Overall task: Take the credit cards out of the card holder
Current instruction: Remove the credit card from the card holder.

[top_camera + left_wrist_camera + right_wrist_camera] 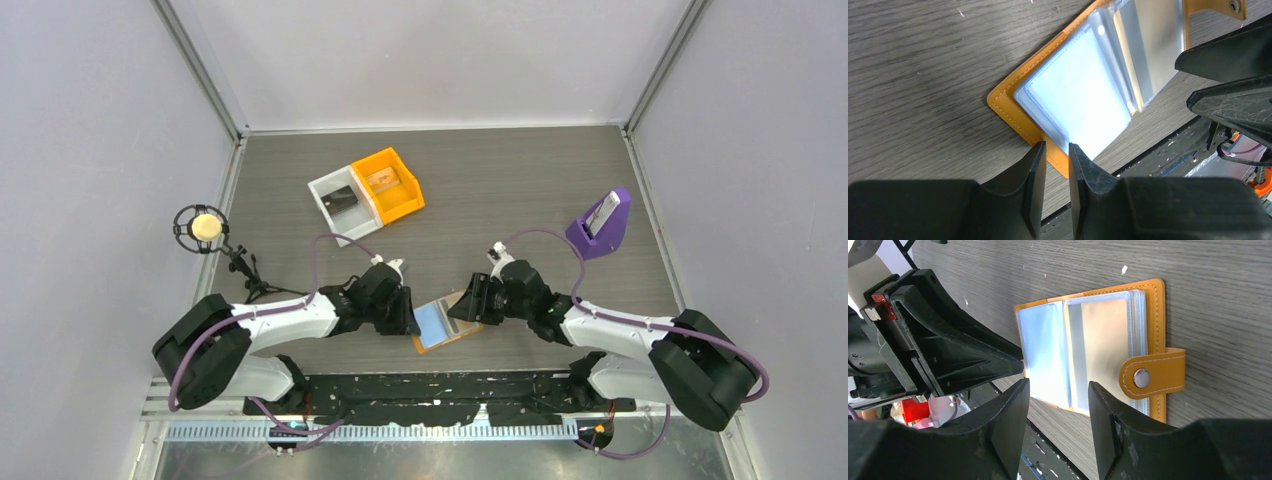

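Card holder [445, 325] open; orange bin [412, 192], purple stand [592, 240] well apart.

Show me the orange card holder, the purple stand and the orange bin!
card holder [1098, 340]: right wrist view, on its clear middle pocket.
purple stand [585, 238]: top view, on its purple base.
orange bin [404, 209]: top view, on its near wall.

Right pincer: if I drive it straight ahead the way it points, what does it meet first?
The card holder: the right pincer, jaws apart, points at the near edge of its open pocket pages. The left pincer sits off to the side, likely clear of that line, though depth is unclear.
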`<state>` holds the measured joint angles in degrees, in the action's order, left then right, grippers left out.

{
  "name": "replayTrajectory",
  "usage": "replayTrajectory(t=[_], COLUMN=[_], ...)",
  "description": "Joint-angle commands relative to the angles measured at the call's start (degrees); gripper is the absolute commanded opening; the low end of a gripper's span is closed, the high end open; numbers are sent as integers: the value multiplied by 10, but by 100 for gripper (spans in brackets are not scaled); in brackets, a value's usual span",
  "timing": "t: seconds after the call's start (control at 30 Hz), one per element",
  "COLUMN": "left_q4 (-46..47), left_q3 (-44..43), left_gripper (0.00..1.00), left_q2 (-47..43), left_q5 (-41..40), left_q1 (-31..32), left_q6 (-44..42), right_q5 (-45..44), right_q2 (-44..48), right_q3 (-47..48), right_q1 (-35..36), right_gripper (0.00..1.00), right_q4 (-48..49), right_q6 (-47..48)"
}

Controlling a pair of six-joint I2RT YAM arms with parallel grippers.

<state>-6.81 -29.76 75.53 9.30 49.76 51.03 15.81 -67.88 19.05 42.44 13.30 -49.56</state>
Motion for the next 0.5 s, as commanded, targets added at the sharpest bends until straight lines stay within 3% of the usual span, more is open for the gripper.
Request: replayTrajectory(t=[0.0, 0.2, 0.47], left_q4=[19, 24, 40], left_q3=[6, 7, 6], left_gripper=[25, 25, 25], left_q2=[4, -1, 9], left_q5=[4, 6, 15], left_q1=[2, 2, 2], left_q6=[4, 4, 7], right_q5=[-22, -100, -68], right_q2=[23, 49, 23], right_q3=[12, 41, 22], right_q1=[3, 1, 1], right_gripper=[54, 55, 55], right_q4=[-15, -141, -99], right_q6=[22, 91, 77])
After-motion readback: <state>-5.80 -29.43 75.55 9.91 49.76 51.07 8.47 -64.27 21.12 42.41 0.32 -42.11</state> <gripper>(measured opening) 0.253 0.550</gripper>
